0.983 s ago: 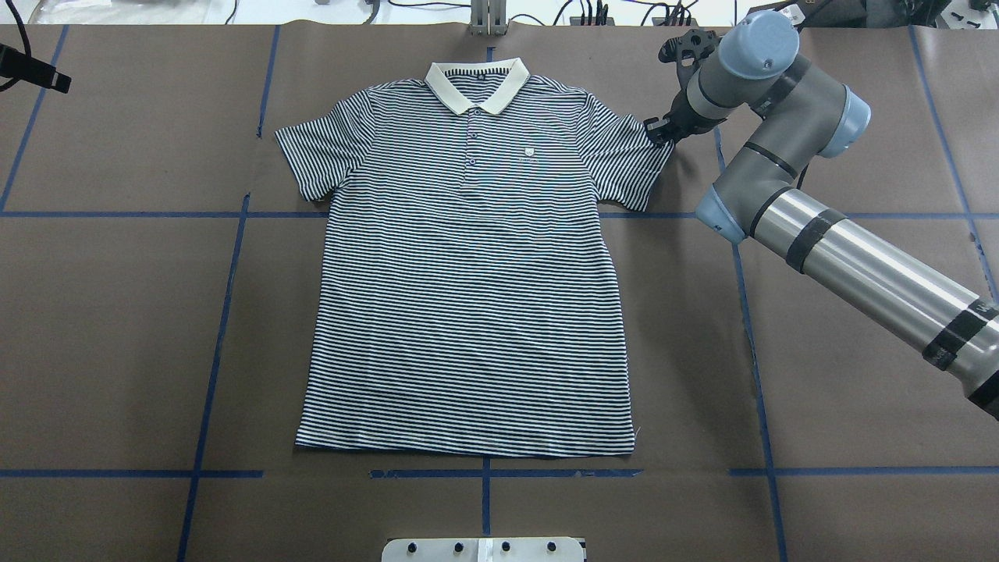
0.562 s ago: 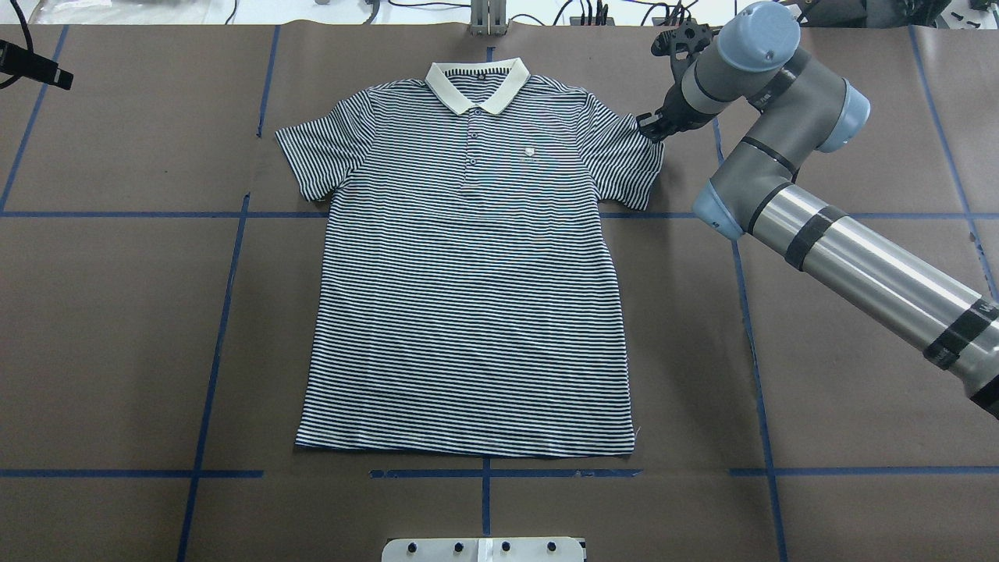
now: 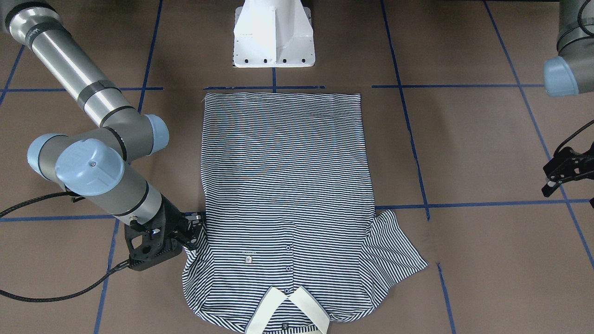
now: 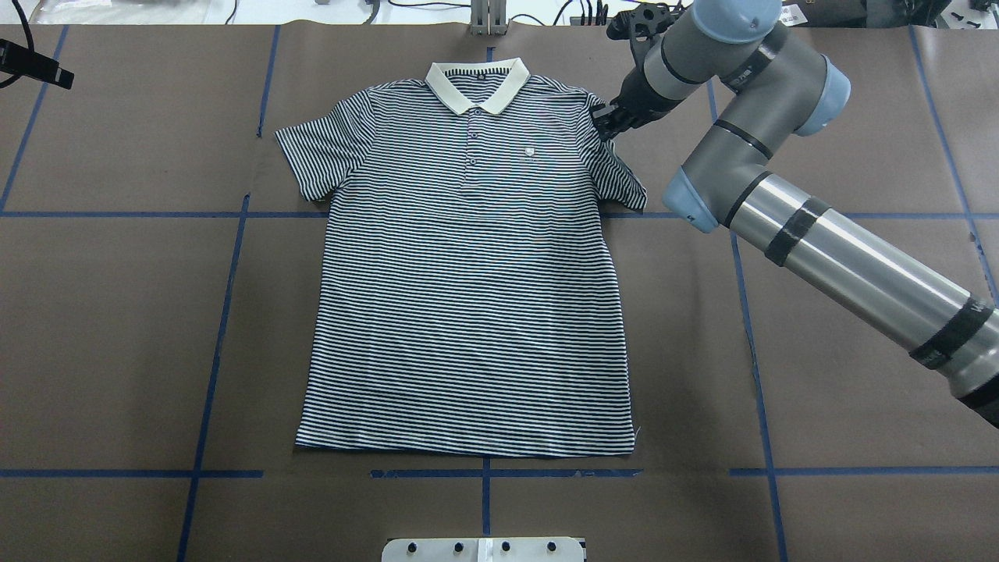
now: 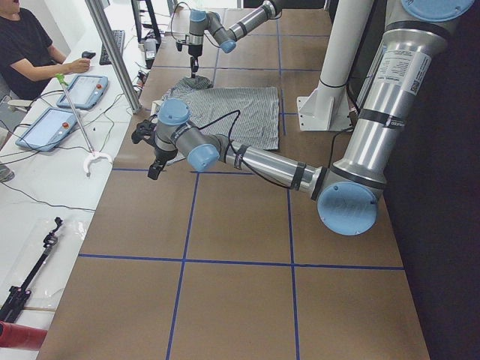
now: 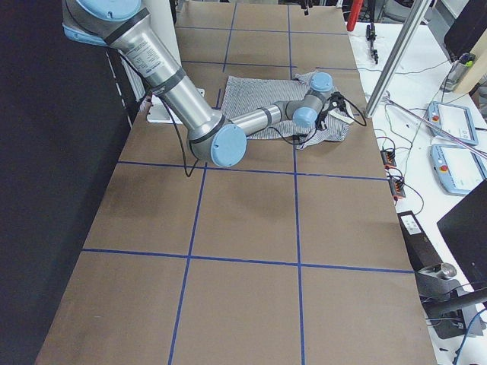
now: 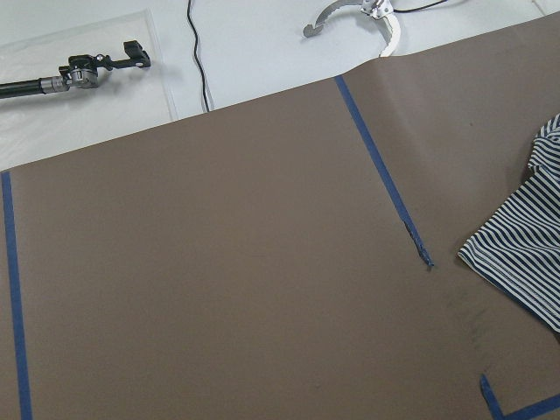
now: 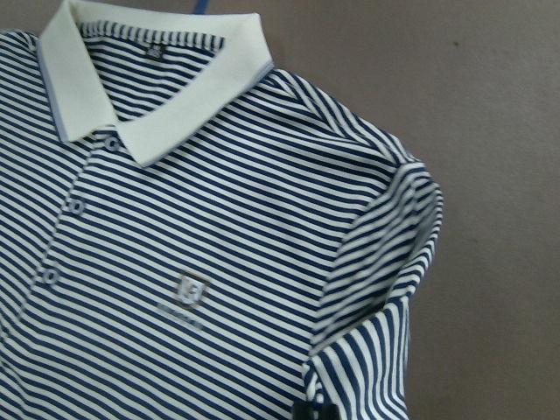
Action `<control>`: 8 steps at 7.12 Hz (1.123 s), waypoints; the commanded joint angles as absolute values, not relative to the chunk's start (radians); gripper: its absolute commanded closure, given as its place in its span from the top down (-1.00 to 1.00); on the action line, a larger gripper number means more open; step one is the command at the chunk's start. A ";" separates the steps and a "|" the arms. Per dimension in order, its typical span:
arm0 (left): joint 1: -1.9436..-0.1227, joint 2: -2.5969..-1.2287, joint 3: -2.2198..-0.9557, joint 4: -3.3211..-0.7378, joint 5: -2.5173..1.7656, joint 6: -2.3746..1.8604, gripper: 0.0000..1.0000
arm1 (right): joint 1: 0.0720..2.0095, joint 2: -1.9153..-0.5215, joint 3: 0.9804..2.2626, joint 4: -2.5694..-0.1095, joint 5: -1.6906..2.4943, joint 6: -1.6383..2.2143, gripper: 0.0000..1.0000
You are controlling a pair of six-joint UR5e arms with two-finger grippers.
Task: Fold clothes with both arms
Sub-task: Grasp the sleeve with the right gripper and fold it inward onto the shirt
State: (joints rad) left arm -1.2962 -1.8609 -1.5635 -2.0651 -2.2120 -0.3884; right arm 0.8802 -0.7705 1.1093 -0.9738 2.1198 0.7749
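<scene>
Overhead exterior view: polo shirt (image 4: 468, 297) lies flat and front up at the middle of the bench (image 4: 117, 312), hem toward the robot and collar away from it; the cloth is a soft knit in thin navy and white stripes, with a plain cream collar (image 4: 478, 82) spread open, a short row of small buttons (image 4: 472, 136) below it and a tiny pale logo (image 4: 530, 152) on the chest; the body is a smooth, near-rectangular panel, and the sleeve (image 4: 316, 156) on the robot's left lies spread out flat; the other sleeve (image 4: 620, 176) is drawn in toward the shoulder, and the right wrist view shows it puckered and curled, its hem lifted off the surface; right gripper (image 4: 611, 121) sits at that sleeve's top edge, its black fingers pinching the striped hem; right arm (image 4: 843, 250), a grey metal tube with light-blue joint caps, reaches to it across the bench; left gripper (image 3: 564, 174) hangs well apart from the shirt, out past the flat sleeve, and I cannot tell whether its fingers are spread or pressed together; the bench is covered in matte brown paper, marked into large squares by blue tape (image 4: 222, 312); a white pedestal (image 3: 274, 32) stands at the robot's edge, just beyond the hem.
</scene>
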 commanded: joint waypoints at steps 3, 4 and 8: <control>-1.296 -1.861 -1.563 -2.066 -2.214 -0.396 1.00 | 0.781 -0.557 0.870 -1.008 1.896 0.845 -0.70; -1.296 -1.862 -1.565 -2.068 -2.214 -0.422 1.00 | 0.781 -0.561 0.870 -1.006 1.893 0.845 0.98; -1.167 -1.942 -1.533 -2.065 -2.151 -0.629 1.00 | 0.790 -0.561 0.944 -1.026 1.948 0.990 1.00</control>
State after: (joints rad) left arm -1.2379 -1.8968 -1.5512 -2.0662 -2.1929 -0.5072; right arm 0.7846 -0.5566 0.8926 -1.0122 1.9109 0.9257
